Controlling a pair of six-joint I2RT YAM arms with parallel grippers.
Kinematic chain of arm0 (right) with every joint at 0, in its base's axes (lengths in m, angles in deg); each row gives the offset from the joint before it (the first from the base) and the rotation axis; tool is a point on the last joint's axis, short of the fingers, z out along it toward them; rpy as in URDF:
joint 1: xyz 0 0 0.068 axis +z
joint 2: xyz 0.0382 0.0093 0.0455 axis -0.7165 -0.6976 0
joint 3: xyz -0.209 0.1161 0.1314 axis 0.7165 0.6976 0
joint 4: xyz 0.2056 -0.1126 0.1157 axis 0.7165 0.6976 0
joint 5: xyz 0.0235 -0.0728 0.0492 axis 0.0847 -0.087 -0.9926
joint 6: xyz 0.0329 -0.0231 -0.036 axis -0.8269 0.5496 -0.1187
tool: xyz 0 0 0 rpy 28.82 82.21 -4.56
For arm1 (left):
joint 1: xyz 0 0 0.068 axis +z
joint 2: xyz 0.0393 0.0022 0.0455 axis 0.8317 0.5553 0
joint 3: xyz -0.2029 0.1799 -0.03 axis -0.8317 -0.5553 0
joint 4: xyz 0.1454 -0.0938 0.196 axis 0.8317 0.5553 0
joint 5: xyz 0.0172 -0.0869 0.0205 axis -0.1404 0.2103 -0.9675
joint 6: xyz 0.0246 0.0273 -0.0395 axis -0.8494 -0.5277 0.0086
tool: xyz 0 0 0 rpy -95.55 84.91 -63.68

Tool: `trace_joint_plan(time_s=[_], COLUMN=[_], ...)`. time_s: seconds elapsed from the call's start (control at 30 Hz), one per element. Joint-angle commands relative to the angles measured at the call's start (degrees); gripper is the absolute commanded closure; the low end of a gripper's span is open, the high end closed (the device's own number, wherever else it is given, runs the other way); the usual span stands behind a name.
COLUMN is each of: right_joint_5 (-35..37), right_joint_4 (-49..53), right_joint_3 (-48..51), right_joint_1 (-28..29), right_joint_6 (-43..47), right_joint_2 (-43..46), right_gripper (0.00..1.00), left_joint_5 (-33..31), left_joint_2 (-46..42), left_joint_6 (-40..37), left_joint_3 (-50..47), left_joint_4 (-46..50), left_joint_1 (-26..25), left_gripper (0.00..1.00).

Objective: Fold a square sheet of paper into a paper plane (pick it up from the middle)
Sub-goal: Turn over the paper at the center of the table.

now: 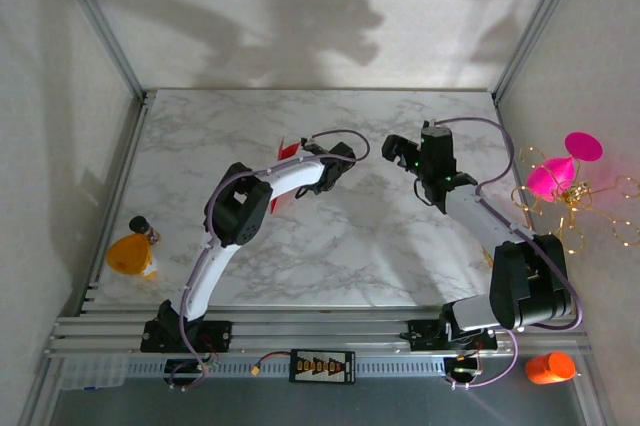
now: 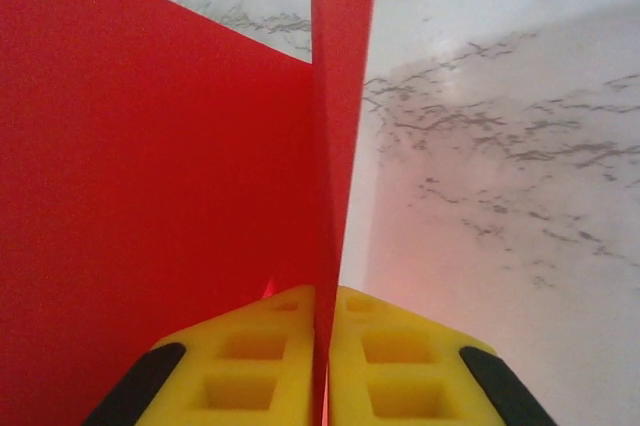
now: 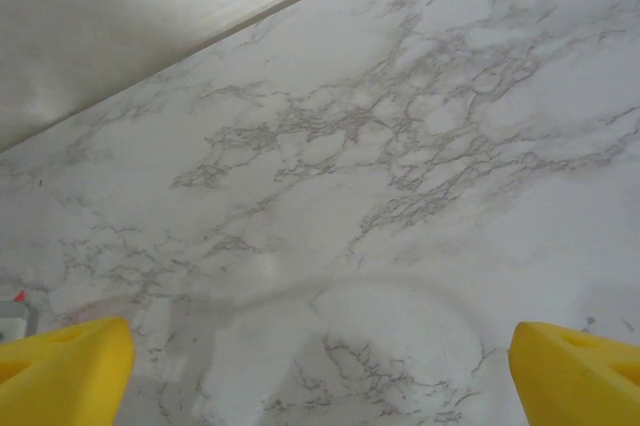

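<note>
While my left pincer (image 2: 323, 331) is clenched on the square sheet of paper (image 2: 150, 196), I see the red sheet standing on edge between its yellow fingers (image 2: 400, 346), with one wide flap spreading to the left. It hangs over the far middle of the bench (image 1: 380, 246). My right pincer (image 3: 320, 366) is released, jaws wide, far on the right.

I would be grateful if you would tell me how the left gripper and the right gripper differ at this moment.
The left gripper is shut, its yellow pads pressed together; the right gripper stands wide open. The left gripper clamps the red paper; the right gripper holds nothing above the marble table. Both have yellow pads.
</note>
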Motion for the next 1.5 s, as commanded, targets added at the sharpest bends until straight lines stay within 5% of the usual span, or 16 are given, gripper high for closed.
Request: trace_joint_plan(time_s=[0.0, 0.57, 1.0, 1.17, 1.47], right_joint_5=[-2.2, -4.0, -5.5, -9.6, -15.9], right_joint_4=[-0.3, -0.4, -0.9, -2.3, -4.2], right_joint_3=[0.7, 0.8, 0.9, 0.6, 0.8], right_joint_1=[-0.7, -1.6, -3.5, -3.5, -3.4], right_joint_6=[-2.2, -5.1, -7.3, -6.3, -6.6], right_joint_2=[-0.5, -2.1, -2.7, -4.1, -6.6], right_gripper=[0.04, 0.07, 0.08, 0.08, 0.11], left_joint_5=[-0.6, 12.4, 50.5, 50.3, 49.6], left_joint_2=[2.2, -0.7, -16.2, -24.8, -29.5], left_joint_6=[1.5, 5.5, 11.7, 13.0, 20.0], left_joint_3=[2.1, 1.3, -8.9, -18.9, -35.3], left_joint_4=[2.6, -1.5, -21.0, -26.2, -32.8], left_joint_1=[-1.1, -2.3, -3.3, 1.3, 12.1], left_gripper=[0.88, 0.65, 0.58, 0.62, 0.82])
